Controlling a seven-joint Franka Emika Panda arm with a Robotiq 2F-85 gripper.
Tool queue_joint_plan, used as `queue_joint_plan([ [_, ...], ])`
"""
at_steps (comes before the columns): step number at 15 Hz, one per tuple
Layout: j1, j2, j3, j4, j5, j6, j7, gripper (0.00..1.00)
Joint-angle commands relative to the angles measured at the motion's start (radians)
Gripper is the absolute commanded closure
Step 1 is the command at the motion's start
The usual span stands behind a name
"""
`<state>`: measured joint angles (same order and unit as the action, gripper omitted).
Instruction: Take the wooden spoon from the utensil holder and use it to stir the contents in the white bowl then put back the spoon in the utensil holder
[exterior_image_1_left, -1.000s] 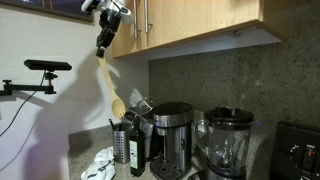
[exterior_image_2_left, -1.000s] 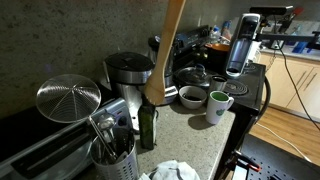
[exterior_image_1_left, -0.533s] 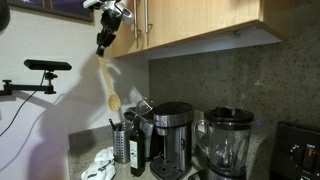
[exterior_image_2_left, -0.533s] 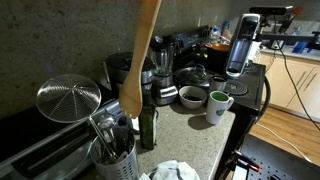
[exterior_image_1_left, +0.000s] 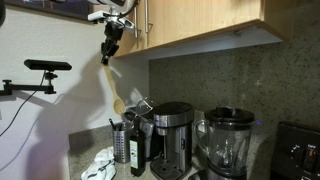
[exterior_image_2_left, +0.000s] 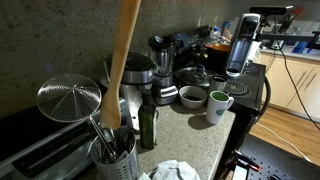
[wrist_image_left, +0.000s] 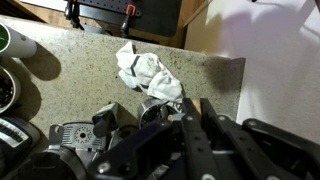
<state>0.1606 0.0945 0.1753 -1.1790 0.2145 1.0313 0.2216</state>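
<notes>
My gripper is shut on the top of the wooden spoon's handle, high up by the cabinet. The wooden spoon hangs down with its oval head just above the utensil holder, a silvery cup holding other utensils. In an exterior view the spoon slants across the foreground, its head over the holder. The white bowl sits further along the counter beside a green-filled mug. In the wrist view my gripper grips the handle, with the holder below.
A dark slim bottle, coffee maker and blender stand next to the holder. A crumpled white cloth lies at the counter's front. A metal strainer stands in the holder. Wooden cabinets are close by my gripper.
The spoon has swung from beside the coffee maker and bottle toward the utensil holder; its head now hangs over the holder. My gripper has shifted slightly near the cabinet.
</notes>
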Motion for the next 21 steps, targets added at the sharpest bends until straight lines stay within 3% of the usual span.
queue_joint_plan([
  [1,-0.015,-0.062,-0.016,-0.182,-0.014,0.133,-0.033,0.97],
  [14,-0.020,-0.214,-0.028,-0.645,-0.011,0.447,-0.021,0.97],
  [21,-0.016,-0.240,-0.025,-0.772,-0.007,0.544,-0.015,0.97],
])
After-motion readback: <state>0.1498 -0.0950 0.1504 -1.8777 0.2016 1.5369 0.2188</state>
